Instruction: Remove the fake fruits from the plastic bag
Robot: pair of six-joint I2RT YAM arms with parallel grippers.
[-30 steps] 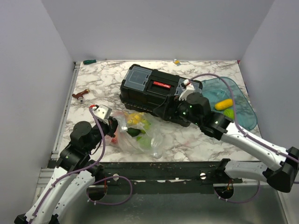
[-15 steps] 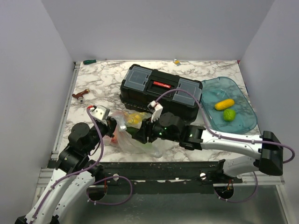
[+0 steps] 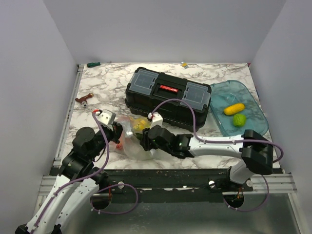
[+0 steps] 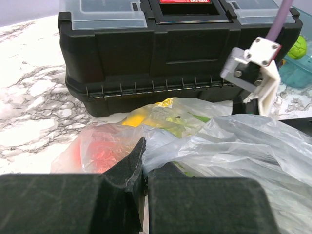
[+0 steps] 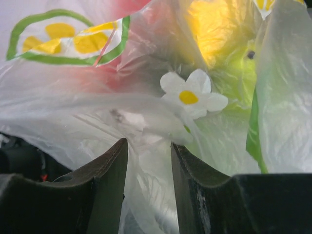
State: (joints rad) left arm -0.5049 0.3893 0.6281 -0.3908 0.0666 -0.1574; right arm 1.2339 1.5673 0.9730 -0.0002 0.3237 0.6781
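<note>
The plastic bag (image 3: pixel 132 142) lies crumpled at the near left of the table, with a yellow fruit (image 3: pixel 139 124), a red fruit (image 4: pixel 100 148) and green fruits inside it. My left gripper (image 3: pixel 117 132) is shut on the bag's film at its left end; in the left wrist view (image 4: pixel 144 163) the film is pinched between the pads. My right gripper (image 3: pixel 145 141) is pushed against the bag's right side, open, with loose film (image 5: pixel 146 195) lying between its spread jaws. A yellow fruit (image 3: pixel 233 108) and a green fruit (image 3: pixel 238 120) lie in the blue tray (image 3: pixel 259 130).
A black toolbox (image 3: pixel 168 95) stands just behind the bag. A red-handled tool (image 3: pixel 84 100) lies at the left. A green item (image 3: pixel 92 64) and a small yellow item (image 3: pixel 184 64) lie by the back wall.
My right arm has swung left from beside the toolbox and tray, and its gripper is now against the bag. My left gripper has kept its hold on the bag.
</note>
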